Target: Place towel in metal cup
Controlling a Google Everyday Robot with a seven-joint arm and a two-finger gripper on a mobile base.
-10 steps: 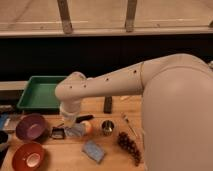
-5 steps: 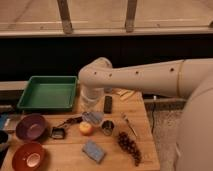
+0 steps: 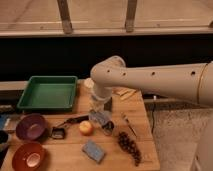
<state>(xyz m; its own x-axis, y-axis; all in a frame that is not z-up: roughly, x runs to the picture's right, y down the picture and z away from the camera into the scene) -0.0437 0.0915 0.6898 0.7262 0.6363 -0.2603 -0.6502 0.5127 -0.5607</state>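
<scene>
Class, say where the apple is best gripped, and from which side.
Grip the apple across its round middle, probably from straight above: the cup stands close beside it. The gripper, shut on the towel, hangs just over that cup.

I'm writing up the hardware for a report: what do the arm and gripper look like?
The arm is a thick, smooth off-white tube with rounded joints and a row of small dark holes along its side; no cables show. The gripper, small and pale, hangs at its end above the wooden table.
</scene>
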